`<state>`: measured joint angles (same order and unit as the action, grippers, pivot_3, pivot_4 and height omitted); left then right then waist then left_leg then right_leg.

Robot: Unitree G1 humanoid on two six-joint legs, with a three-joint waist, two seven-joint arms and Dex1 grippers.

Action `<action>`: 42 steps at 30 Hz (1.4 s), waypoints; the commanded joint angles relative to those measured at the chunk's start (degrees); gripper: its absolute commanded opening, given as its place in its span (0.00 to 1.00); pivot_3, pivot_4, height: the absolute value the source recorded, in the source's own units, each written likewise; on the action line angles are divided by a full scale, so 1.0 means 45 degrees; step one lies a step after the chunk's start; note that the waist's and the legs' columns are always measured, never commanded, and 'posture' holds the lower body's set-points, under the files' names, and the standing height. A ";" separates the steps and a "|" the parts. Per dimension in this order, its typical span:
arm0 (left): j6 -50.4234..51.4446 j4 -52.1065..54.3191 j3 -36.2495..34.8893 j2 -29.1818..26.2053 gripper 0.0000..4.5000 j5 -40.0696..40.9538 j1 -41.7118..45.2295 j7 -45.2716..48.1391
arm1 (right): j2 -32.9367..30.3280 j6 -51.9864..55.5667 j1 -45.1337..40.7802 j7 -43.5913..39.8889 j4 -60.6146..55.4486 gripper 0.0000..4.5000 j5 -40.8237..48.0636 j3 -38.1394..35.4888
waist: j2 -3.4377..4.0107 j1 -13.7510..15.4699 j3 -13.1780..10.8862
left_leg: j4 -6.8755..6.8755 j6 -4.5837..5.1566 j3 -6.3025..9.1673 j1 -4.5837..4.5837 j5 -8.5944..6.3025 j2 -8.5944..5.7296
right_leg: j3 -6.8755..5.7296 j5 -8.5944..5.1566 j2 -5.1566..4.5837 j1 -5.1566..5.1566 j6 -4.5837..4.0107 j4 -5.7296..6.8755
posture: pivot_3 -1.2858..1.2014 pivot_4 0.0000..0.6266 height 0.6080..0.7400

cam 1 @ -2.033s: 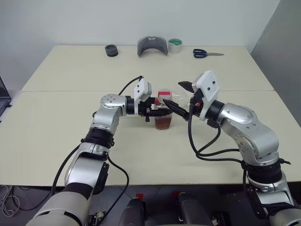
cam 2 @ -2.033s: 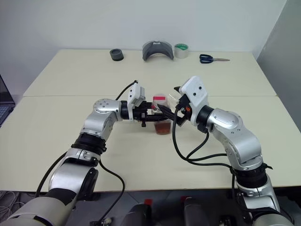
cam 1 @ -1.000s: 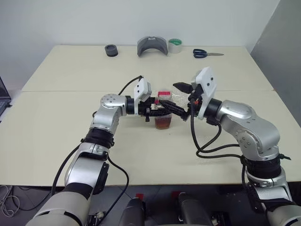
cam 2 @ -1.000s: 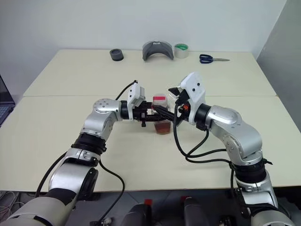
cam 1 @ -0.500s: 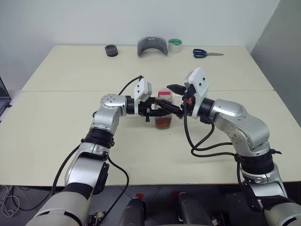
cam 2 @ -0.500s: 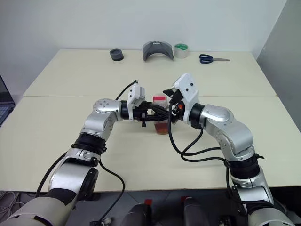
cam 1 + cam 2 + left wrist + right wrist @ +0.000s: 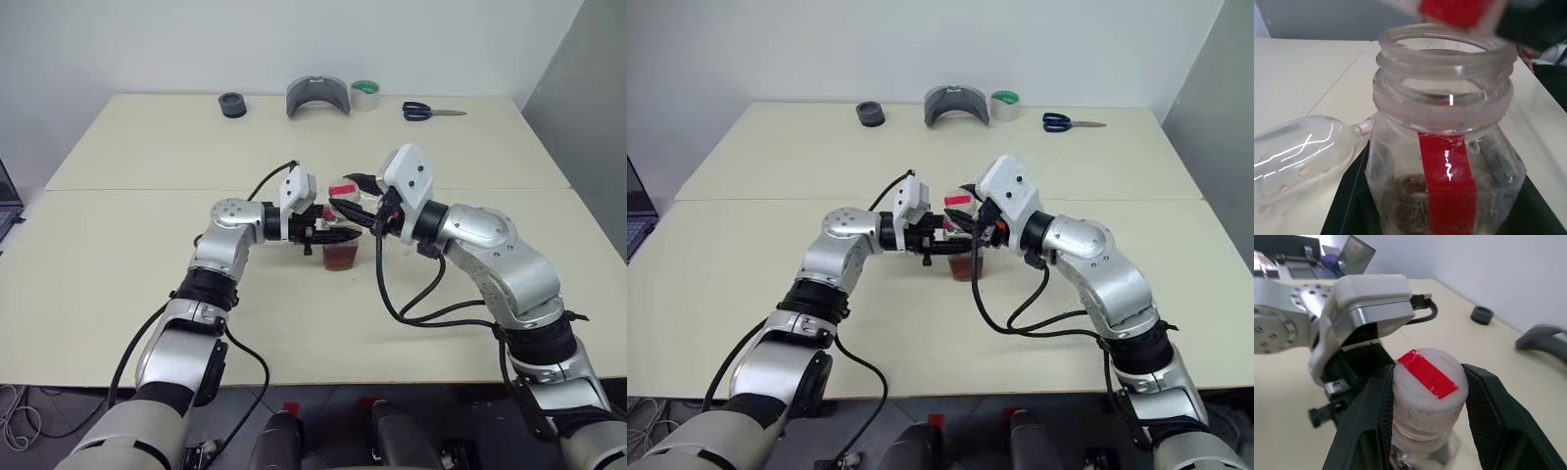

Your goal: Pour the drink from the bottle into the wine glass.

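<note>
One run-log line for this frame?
left gripper: shut on bottle | right gripper: closing around cap | wine glass: lying behind bottle | pour: not started

Cream table (image 7: 147, 157), pale wall (image 7: 147, 44) behind.

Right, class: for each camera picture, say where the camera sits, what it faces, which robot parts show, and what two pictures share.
Head views: look down on the table, both arms, and the bottle.
Left wrist view: faces the bottle's open neck, the glass lying beside it.
Right wrist view: right gripper round the white cap, left gripper behind.
Shared: the bottle.
</note>
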<state>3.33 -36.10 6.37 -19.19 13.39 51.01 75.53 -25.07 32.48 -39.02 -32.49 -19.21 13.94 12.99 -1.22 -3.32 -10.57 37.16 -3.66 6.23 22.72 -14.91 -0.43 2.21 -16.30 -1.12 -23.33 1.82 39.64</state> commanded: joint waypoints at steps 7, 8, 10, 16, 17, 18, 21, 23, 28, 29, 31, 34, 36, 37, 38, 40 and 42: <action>0.0000 0.0917 -0.0287 -0.0052 0.39 0.0240 -0.0052 -0.0228 | 0.0471 0.0987 0.1195 0.0792 -0.1612 0.38 0.1558 -0.2772 | 0.0000 0.0029 0.0000 | 0.0012 -0.0001 0.0005 0.0011 0.0001 -0.0001 | 0.0001 0.0001 -0.0010 0.0000 0.0000 0.0002 | 0.52 0.24 1.00; 0.0023 0.0952 -0.0332 -0.0087 0.39 0.0255 -0.0097 -0.0286 | 0.0217 0.0954 0.1605 0.1002 -0.1719 0.38 0.1374 -0.3221 | 0.0000 0.0042 0.0000 | 0.0012 -0.0001 0.0004 0.0012 0.0000 -0.0001 | 0.0002 0.0001 -0.0012 0.0000 0.0000 0.0002 | 0.52 0.24 1.00; 0.0075 0.1045 -0.0379 -0.0144 0.39 0.0295 -0.0188 -0.0357 | -0.0142 0.0781 0.2516 0.1504 -0.1790 0.38 0.0890 -0.3949 | -0.0001 0.0117 0.0001 | 0.0009 0.0000 0.0010 0.0014 -0.0001 -0.0005 | -0.0004 0.0000 -0.0012 0.0001 -0.0001 -0.0002 | 0.52 0.24 1.00; 0.0180 0.1298 -0.0424 -0.0205 0.39 0.0350 -0.0374 -0.0466 | 0.0562 0.0190 0.5926 0.3571 -0.1608 0.38 0.0301 -0.6315 | 0.0000 0.0143 0.0001 | -0.0004 0.0001 -0.0001 0.0010 -0.0001 -0.0006 | 0.0007 0.0000 -0.0006 0.0000 0.0000 -0.0001 | 0.52 0.24 1.00; 0.0198 0.1329 -0.0437 -0.0209 0.39 0.0353 -0.0396 -0.0491 | 0.0620 0.0111 0.6388 0.3741 -0.1510 0.38 0.0173 -0.6407 | 0.0000 0.0140 0.0001 | -0.0004 0.0001 -0.0005 0.0007 -0.0001 -0.0006 | 0.0011 0.0000 -0.0006 0.0000 0.0000 0.0001 | 0.52 0.24 1.00; 0.0212 0.1349 -0.0451 -0.0213 0.39 0.0357 -0.0415 -0.0516 | 0.0702 0.0250 0.6868 0.3883 -0.1380 0.38 0.0123 -0.6446 | 0.0000 0.0131 0.0001 | -0.0003 0.0002 -0.0015 0.0004 -0.0001 -0.0007 | 0.0020 0.0000 -0.0005 0.0000 0.0000 0.0006 | 0.52 0.24 1.00; 0.0222 0.1381 -0.0479 -0.0224 0.39 0.0356 -0.0472 -0.0573 | 0.1032 0.0615 0.7904 0.4263 -0.0748 0.46 0.0039 -0.6468 | 0.0000 0.0032 0.0001 | -0.0007 0.0002 -0.0033 -0.0018 -0.0001 -0.0001 | 0.0038 0.0000 0.0004 0.0000 -0.0001 0.0028 | 0.52 0.24 1.00; 0.0222 0.1413 -0.0505 -0.0234 0.39 0.0341 -0.0499 -0.0644 | 0.1167 0.0856 0.8094 0.4490 -0.0443 0.60 0.0120 -0.6571 | 0.0002 -0.0015 0.0002 | -0.0010 0.0002 -0.0036 -0.0030 -0.0001 0.0004 | 0.0042 -0.0002 0.0011 0.0001 -0.0003 0.0043 | 0.52 0.24 1.00; 0.0233 0.1396 -0.0729 -0.0311 0.39 0.0367 -0.0525 -0.1015 | 0.0890 0.1025 0.7956 0.4660 -0.0285 0.98 0.0068 -0.6651 | 0.0004 -0.0021 0.0003 | -0.0010 0.0004 -0.0051 -0.0047 -0.0001 0.0003 | 0.0060 -0.0004 0.0014 0.0002 -0.0002 0.0056 | 0.52 0.24 1.00; 0.0285 0.1401 -0.0823 -0.0324 0.39 0.0419 -0.0531 -0.1144 | 0.0714 0.0959 0.7922 0.4641 -0.0256 1.00 -0.0078 -0.6595 | 0.0004 -0.0020 0.0003 | -0.0010 0.0003 -0.0050 -0.0045 -0.0001 0.0002 | 0.0059 -0.0004 0.0013 0.0002 -0.0002 0.0056 | 0.52 0.24 1.00; 0.0352 0.1445 -0.1041 -0.0421 0.39 0.0455 -0.0572 -0.1459 | 0.0266 0.0723 0.7848 0.4462 -0.0315 1.00 -0.0337 -0.6440 | 0.0004 0.0002 0.0003 | -0.0009 0.0003 -0.0050 -0.0043 0.0000 0.0001 | 0.0058 -0.0004 0.0012 0.0002 -0.0001 0.0054 | 0.52 0.24 1.00; 0.0530 0.1452 -0.1565 -0.0634 0.39 0.0592 -0.0629 -0.2143 | -0.0776 0.0501 0.7823 0.4031 -0.0685 1.00 -0.0969 -0.5925 | 0.0004 0.0001 0.0003 | -0.0009 0.0004 -0.0047 -0.0042 -0.0001 0.0000 | 0.0054 -0.0004 0.0012 0.0002 -0.0001 0.0053 | 0.52 0.24 1.00; 0.0490 0.1353 -0.1861 -0.0802 0.39 0.0593 -0.0657 -0.2620 | -0.1574 0.0120 0.7946 0.3643 -0.0828 1.00 -0.1546 -0.5413 | 0.0004 -0.0005 0.0003 | -0.0010 0.0004 -0.0048 -0.0043 -0.0001 0.0002 | 0.0055 -0.0005 0.0013 0.0002 0.0000 0.0051 | 0.52 0.24 1.00; 0.0370 0.1209 -0.2056 -0.0909 0.39 0.0546 -0.0644 -0.2965 | -0.2287 -0.0327 0.8078 0.3374 -0.0843 1.00 -0.2211 -0.4914 | 0.0003 -0.0005 0.0003 | -0.0010 0.0004 -0.0050 -0.0046 -0.0001 0.0002 | 0.0056 -0.0005 0.0013 0.0002 0.0000 0.0051 | 0.52 0.24 1.00; 0.0281 0.1064 -0.2234 -0.1007 0.39 0.0509 -0.0623 -0.3273 | -0.2775 -0.0662 0.8149 0.3177 -0.0836 1.00 -0.2678 -0.4573 | 0.0004 0.0002 0.0003 | -0.0008 0.0004 -0.0046 -0.0044 -0.0001 0.0003 | 0.0052 -0.0005 0.0014 0.0003 0.0001 0.0049 | 0.52 0.24 1.00; 0.0159 0.0763 -0.2547 -0.1236 0.39 0.0413 -0.0569 -0.3877 | -0.3108 -0.0770 0.7999 0.3157 -0.0867 1.00 -0.2994 -0.4382 | 0.0002 0.0003 0.0003 | -0.0008 0.0004 -0.0047 -0.0043 -0.0001 -0.0001 | 0.0050 -0.0006 0.0012 0.0005 0.0002 0.0046 | 0.52 0.24 1.00; -0.0048 0.0361 -0.2903 -0.1631 0.39 0.0190 -0.0548 -0.4728 | -0.2937 -0.0606 0.7388 0.2767 -0.1076 1.00 -0.2412 -0.4437 | 0.0002 -0.0024 0.0002 | -0.0007 0.0003 -0.0046 -0.0047 -0.0001 0.0003 | 0.0051 -0.0006 0.0013 0.0007 0.0002 0.0047 | 0.52 0.24 1.00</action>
<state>4.98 -34.63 -4.29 -25.11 14.53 47.80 56.94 -38.16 30.68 -3.92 -18.91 -21.28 2.15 -6.52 -1.21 -3.43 -10.56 37.12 -3.65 6.02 22.50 -14.91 -0.40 2.45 -16.33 -1.05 -23.30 1.83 39.85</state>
